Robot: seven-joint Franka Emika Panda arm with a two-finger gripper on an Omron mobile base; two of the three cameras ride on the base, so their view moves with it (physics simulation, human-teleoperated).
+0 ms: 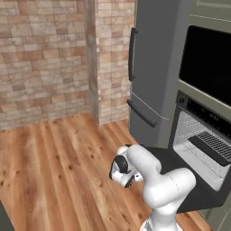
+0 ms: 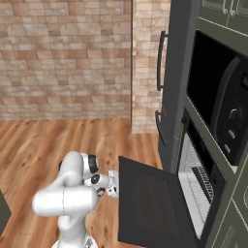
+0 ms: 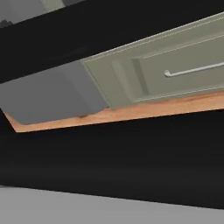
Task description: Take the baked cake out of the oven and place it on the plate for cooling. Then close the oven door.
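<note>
The oven [image 1: 199, 133] stands open, showing a pale grey cavity and a wire rack [image 1: 211, 147] under its control strip. The oven door [image 1: 179, 159] hangs down flat as a wide black panel, also seen from the other side as the oven door [image 2: 150, 203]. My gripper [image 2: 113, 187] sits low at the door's outer edge, about level with it, and appears again as the gripper [image 1: 130, 177] beside the folded arm. Its fingers are hidden, so their state is unclear. In the hand view the door's black underside [image 3: 113, 166] is close in front. The cake and the plate are out of view.
A tall grey fridge [image 1: 153, 67] stands left of the oven, and a black microwave [image 1: 207, 63] sits above it. Below the oven is a pale drawer [image 3: 175, 70] with a bar handle. Brick walls and wooden floor [image 1: 58, 167] lie to the left.
</note>
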